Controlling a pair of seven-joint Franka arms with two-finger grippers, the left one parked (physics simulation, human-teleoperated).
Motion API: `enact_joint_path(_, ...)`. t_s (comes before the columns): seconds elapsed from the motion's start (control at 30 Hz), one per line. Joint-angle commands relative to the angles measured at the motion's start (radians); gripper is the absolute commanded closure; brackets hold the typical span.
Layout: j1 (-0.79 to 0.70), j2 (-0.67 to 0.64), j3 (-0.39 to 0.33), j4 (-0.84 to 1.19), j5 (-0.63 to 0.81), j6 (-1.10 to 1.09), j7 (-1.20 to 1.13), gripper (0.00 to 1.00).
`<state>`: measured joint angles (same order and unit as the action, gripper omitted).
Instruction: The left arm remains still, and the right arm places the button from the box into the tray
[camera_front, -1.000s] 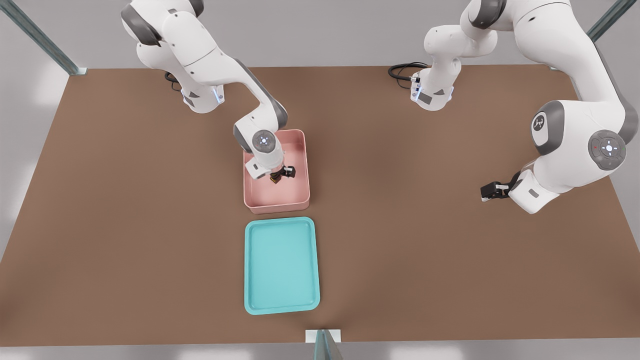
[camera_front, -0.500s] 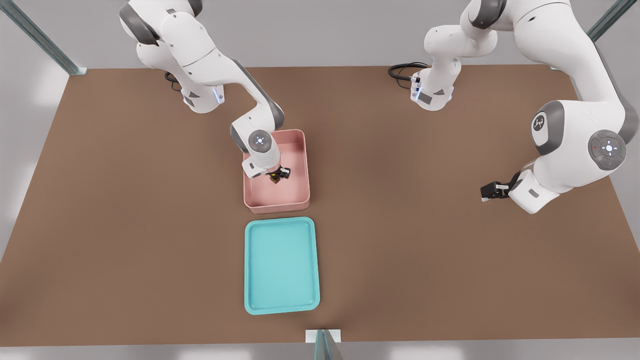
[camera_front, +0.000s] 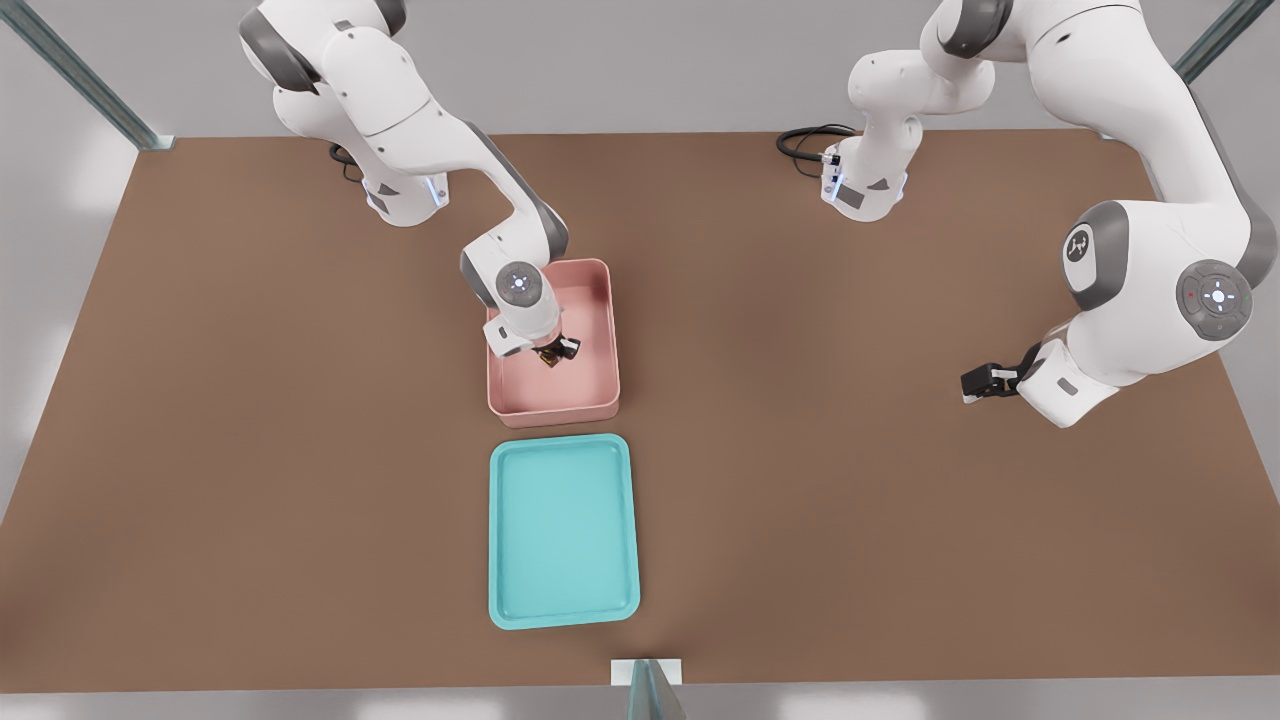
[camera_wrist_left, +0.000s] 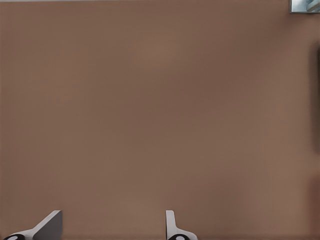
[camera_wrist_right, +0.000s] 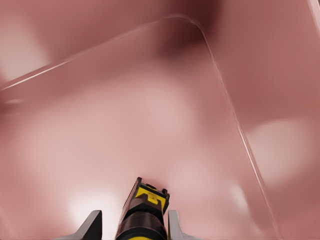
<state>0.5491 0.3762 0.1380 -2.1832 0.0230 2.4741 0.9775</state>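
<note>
Since a second ago your right arm (camera_front: 430, 130) has drawn its wrist back a little toward the box's far wall and sunk lower, and over the last half second it has barely shifted. Your gripper (camera_front: 553, 351) now sits inside the box (camera_front: 600, 300), near the box's middle and nearer the wall on the front view's left. The button (camera_front: 549, 357) is there too, down in the box between the fingers (camera_front: 568, 347). In the right wrist view you see the button (camera_wrist_right: 145, 210) standing between the two pale fingertips (camera_wrist_right: 90, 227), its dark base facing the box floor (camera_wrist_right: 150, 115) and its yellow cap toward the camera; each fingertip lies just beside the button, with a thin gap showing on either side, so you cannot tell whether the fingers have clenched on it or merely bracket it. Whether the button rests on the box floor or hangs just above it is also unclear. The tray (camera_front: 505, 600) lies on the desk (camera_front: 250, 450) just beside the box, on the box's side nearest the front camera, apart from it by a narrow strip of desk. From the box, the arm's base stands beyond the far wall, toward the front view's left.
</note>
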Motion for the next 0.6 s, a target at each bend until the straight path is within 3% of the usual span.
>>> enact_joint_path(0.0, 0.000, 0.001, 0.000, 0.000, 0.000, 0.003, 0.013, 0.41)
enact_joint_path(0.13, 0.000, -0.002, 0.000, 0.000, 0.002, 0.002, 0.013, 0.52)
enact_joint_path(0.33, 0.000, -0.011, -0.001, 0.000, 0.003, -0.004, 0.032, 0.56)
enact_joint_path(0.57, 0.000, -0.117, -0.006, 0.010, 0.005, -0.069, 0.047, 0.56)
